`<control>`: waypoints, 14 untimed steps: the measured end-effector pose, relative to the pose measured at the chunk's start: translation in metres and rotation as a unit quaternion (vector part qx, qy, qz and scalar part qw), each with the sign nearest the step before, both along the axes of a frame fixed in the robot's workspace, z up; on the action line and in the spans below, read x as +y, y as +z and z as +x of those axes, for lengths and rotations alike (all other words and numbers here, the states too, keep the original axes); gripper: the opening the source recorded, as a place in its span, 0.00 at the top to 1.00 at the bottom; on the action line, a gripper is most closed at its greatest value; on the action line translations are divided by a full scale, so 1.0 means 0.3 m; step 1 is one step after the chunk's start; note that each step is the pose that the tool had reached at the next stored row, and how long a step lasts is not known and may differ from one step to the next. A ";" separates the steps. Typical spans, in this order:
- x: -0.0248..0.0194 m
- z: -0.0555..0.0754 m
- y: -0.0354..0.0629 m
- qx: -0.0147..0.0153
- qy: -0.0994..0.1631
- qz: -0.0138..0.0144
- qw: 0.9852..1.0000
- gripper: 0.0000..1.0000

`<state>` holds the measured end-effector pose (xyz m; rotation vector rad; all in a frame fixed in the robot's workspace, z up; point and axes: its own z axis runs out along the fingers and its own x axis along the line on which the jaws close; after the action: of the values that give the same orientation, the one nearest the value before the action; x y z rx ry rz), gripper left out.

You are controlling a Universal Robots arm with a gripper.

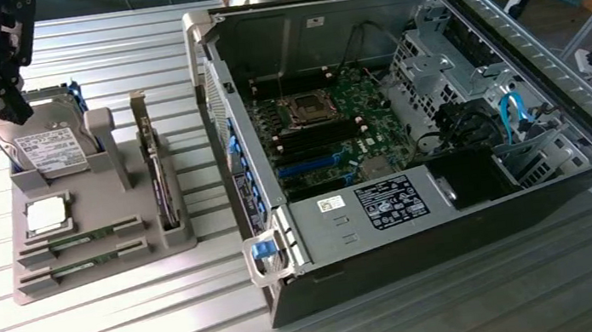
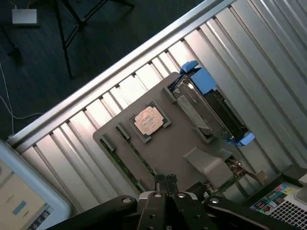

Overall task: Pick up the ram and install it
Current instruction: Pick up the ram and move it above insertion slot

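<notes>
- While hovering over the grey plastic parts tray (image 2: 172,143), the black gripper (image 2: 166,180) is clenched, empty.
- Two thin green ram sticks (image 1: 82,239) sit slotted on edge below its fingertips, presumably for pinching.

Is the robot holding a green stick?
No, the ram and its twin both lie slotted in the gray holder, apart from the gripper.

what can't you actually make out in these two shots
- ram sticks: exterior view, edge-on in the grey tray, chips too small to see.
- wrist view: the tray's end nearest the gripper, and the sticks' ends there, hidden behind it.
- exterior view: the gripper's upper part, cut off by the top left corner.
- motherboard slots: exterior view, too small and shadowed to tell if any are filled.
</notes>
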<state>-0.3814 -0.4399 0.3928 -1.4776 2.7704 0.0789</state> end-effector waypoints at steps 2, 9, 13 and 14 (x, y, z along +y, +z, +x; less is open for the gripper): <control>0.000 0.000 0.000 0.000 0.021 0.000 1.000 0.90; 0.000 0.000 0.000 0.000 0.115 0.000 0.993 0.90; 0.000 0.000 0.000 0.000 0.159 0.000 0.987 0.90; 0.000 0.000 0.000 0.000 0.178 0.000 0.984 0.90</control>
<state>-0.3814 -0.4399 0.3928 -1.9526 2.4705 0.0782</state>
